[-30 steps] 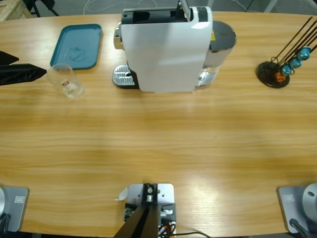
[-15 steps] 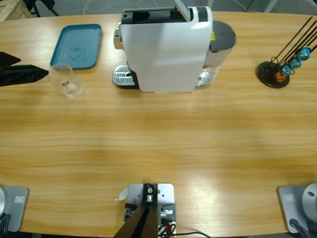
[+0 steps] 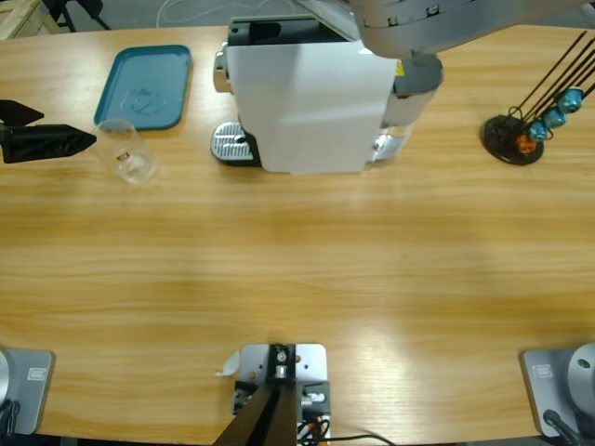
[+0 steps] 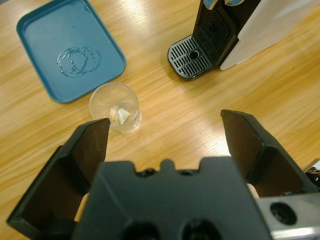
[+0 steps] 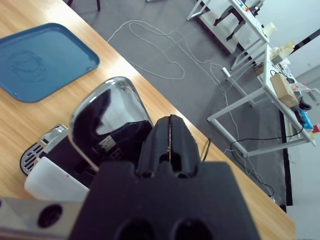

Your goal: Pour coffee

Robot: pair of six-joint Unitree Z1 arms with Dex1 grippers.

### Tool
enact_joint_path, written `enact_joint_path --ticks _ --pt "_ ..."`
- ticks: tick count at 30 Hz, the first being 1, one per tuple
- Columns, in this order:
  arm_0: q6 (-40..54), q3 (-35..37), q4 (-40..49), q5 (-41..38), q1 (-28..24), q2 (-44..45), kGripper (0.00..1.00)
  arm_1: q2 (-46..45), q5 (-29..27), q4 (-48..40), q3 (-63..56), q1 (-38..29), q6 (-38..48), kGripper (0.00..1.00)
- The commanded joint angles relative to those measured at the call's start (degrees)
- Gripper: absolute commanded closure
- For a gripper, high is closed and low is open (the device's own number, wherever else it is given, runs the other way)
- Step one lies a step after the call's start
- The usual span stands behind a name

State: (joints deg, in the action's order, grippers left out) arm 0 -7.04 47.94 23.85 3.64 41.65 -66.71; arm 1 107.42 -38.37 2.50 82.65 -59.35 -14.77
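The right arm [image 3: 437, 23] has just swung in over the coffee machine [image 3: 307, 93] at twelve o'clock, its end effector [image 5: 171, 142] pinched narrow, while the left end effector [image 4: 167, 135], spread wide, nears the empty glass [image 3: 124, 151] at nine o'clock; no coffee shows yet.

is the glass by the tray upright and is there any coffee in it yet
Upright and without coffee: the glass stands on its base beside the blue tray, and the left wrist view looks down through clear walls to a bottom with no brown liquid.
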Motion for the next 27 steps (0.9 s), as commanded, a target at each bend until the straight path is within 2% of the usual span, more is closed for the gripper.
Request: enact_joint_path --ticks 1,15,27 --pt "0.4 -1.9 0.6 -0.9 0.4 -1.1 0.036 8.4 3.0 0.2 -4.2 -3.3 1.8 1.0" --pt "0.4 -2.0 0.6 -0.8 0.4 -0.9 0.036 11.4 3.7 0.1 -4.7 -3.4 4.2 1.0" --pt "0.4 -2.0 0.8 -0.9 0.4 -0.9 0.036 13.2 4.1 -4.2 -8.9 -4.0 6.5 1.0"
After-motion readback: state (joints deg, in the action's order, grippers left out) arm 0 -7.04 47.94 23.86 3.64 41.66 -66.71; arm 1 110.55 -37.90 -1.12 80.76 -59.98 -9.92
